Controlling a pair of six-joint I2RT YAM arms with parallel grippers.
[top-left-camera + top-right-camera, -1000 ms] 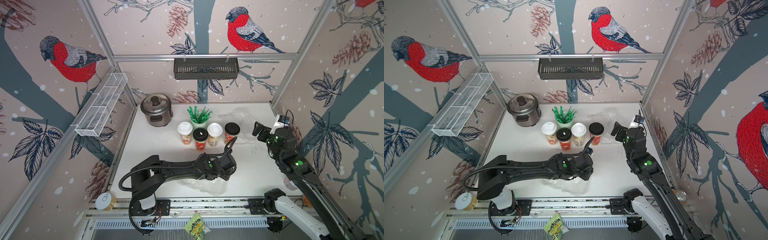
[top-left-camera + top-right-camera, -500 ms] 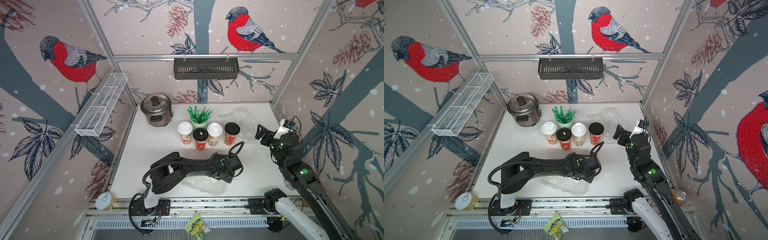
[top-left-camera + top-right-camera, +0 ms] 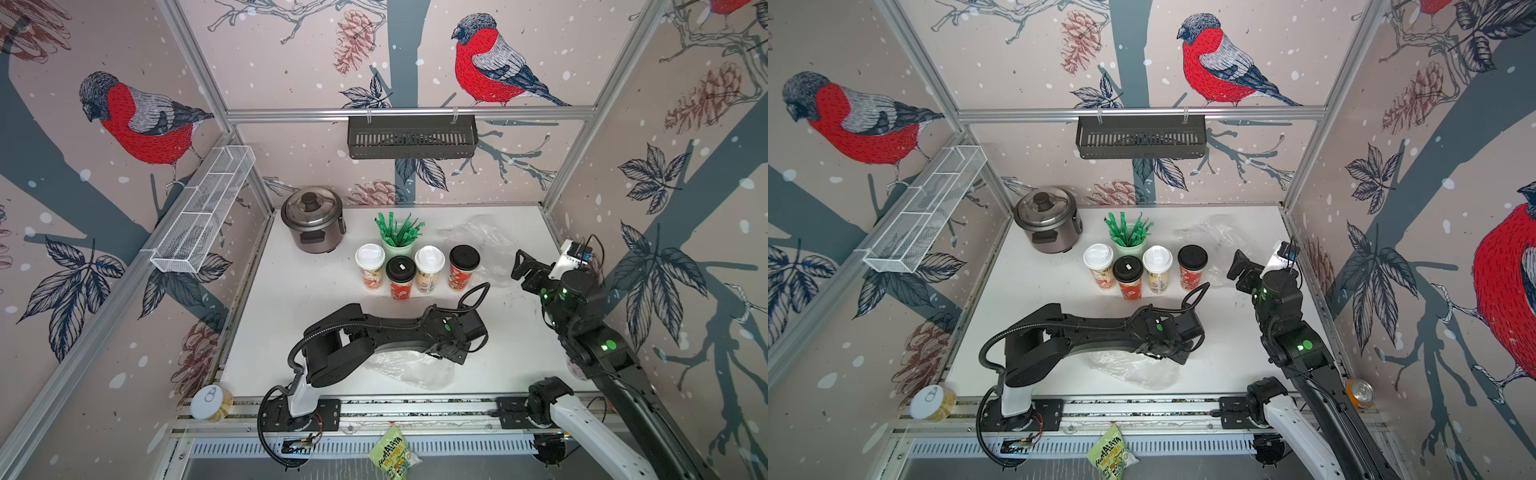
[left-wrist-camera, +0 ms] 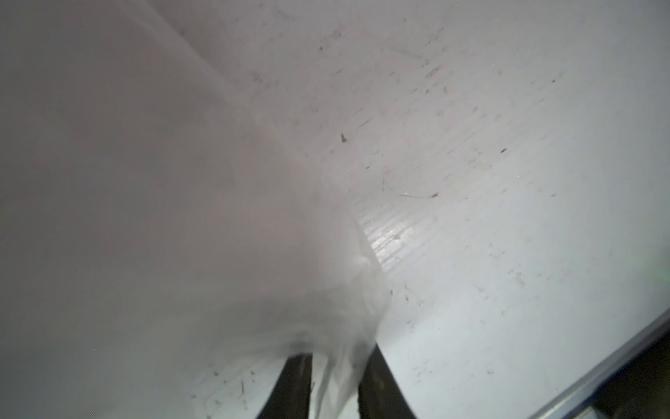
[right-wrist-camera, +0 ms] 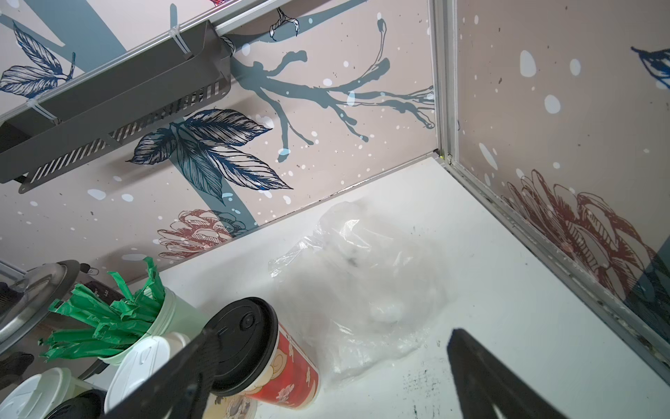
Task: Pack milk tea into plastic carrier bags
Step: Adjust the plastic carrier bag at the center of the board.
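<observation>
Film this thin felt limp and slippery, so my left gripper (image 4: pixel 335 384) pinched the near bag (image 3: pixel 409 368) at its bunched edge; right gripper (image 5: pixel 326 377) gaped empty.

- Left arm (image 3: pixel 374 332): matte black links, white lower segment above a black base plate (image 3: pixel 299 415) screwed to the aluminium front rail
- Black corrugated cable conduit (image 3: pixel 307 345) loops off the shoulder; thinner black cable (image 3: pixel 473 293) arcs over the wrist; small green dot (image 3: pixel 447 327) on the wrist housing
- Right arm (image 3: pixel 602 345): black upper links, white lower segment (image 3: pixel 590 432), black base joint; green lights at (image 3: pixel 610 345) and near the wrist (image 3: pixel 555 293)
- White camera module (image 3: pixel 571 255) with thin black wires on the right wrist
- Fingers (image 5: pixel 482 377): plain black, tapering, matte in the right wrist view
</observation>
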